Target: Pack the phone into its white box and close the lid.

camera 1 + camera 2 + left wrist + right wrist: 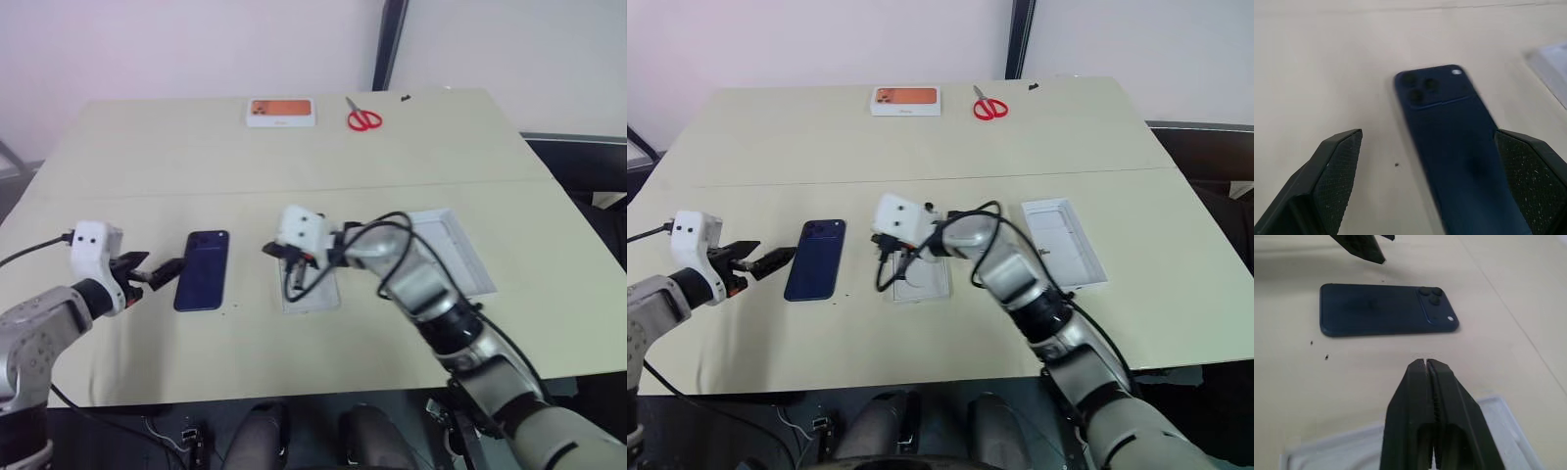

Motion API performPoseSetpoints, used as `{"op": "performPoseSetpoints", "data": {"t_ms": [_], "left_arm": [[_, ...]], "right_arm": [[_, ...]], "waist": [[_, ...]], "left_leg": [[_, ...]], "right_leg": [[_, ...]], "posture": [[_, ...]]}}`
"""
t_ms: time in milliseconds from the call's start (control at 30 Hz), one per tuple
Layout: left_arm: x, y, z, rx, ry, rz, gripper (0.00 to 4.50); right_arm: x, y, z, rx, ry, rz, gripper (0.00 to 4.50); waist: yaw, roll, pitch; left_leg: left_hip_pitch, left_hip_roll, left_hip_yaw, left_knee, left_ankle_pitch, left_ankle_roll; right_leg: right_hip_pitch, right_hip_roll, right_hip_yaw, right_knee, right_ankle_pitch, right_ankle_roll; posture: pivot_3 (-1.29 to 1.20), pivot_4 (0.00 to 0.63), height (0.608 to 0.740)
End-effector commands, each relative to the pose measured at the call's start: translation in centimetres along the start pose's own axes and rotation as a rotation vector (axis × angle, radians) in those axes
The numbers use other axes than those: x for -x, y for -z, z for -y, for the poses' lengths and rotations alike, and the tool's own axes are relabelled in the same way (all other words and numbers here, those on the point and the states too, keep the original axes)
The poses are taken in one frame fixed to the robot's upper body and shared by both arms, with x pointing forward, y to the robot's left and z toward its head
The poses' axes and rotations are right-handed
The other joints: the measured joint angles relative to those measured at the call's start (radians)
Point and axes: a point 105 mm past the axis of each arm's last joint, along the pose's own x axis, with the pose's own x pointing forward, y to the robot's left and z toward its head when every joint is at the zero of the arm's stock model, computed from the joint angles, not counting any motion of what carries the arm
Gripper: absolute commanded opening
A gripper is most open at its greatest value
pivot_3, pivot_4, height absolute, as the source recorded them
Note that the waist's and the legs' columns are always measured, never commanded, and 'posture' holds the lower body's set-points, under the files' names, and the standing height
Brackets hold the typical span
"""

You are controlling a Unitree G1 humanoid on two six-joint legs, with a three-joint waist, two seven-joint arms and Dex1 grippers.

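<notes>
Care is called for as the phone (203, 269), flat near the desk's (147, 147) left edge, is beside the spread left gripper (160, 271), while the right gripper (1426, 363), pressed together, is kept clear.

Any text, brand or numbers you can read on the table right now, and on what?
None can be read.
white box with orange picture: small marks under the picture, too small to read.
phone: plain dark back, no lettering visible.
red scissors: no marking visible.
</notes>
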Motion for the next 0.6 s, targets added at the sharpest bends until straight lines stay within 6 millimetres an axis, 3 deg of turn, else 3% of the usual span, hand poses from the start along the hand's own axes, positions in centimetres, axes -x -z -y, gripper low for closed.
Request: {"op": "performPoseSetpoints", "data": {"t_ms": [33,267,433,600], "left_arm": [[-0.1,0.6,-1.2,0.094,-0.062,-0.121,4.5],[-0.8,2.2,0.1,0.252,0.011,-0.371,4.5],[-1.5,2.5,1.6,0.3,0.085,-0.419,4.5],[-2.2,3.9,3.1,0.305,0.135,-0.471,4.5]], "right_arm": [[-2.1,-1.4,0.5,0.12,0.057,-0.004,0.06],[-5.3,-0.4,-1.0,0.224,0.015,-0.088,0.06],[-6.7,0.2,-3.1,0.267,-0.061,-0.118,0.06],[-7.8,0.1,-3.7,0.272,-0.079,-0.128,0.06]], "waist": [[-0.001,-0.001,0.0],[-0.004,-0.002,-0.001],[-0.005,-0.002,-0.002],[0.001,-0.002,-0.002]], "left_leg": [[0.0,0.0,0.0,0.0,0.002,-0.003],[0.0,0.0,0.0,0.0,0.004,-0.006],[0.0,-0.001,0.0,-0.001,0.004,-0.008],[0.0,-0.001,0.0,-0.001,0.005,-0.008]], "right_leg": [[-0.001,0.0,0.0,0.001,0.0,0.0],[-0.002,0.0,0.0,0.002,0.0,0.0],[-0.003,0.0,0.0,0.003,0.0,0.0],[-0.003,0.0,0.0,0.004,0.0,0.0]], "posture": [[0.0,0.15,0.74],[0.0,0.15,0.74],[0.0,0.15,0.74],[0.0,0.15,0.74]]}}
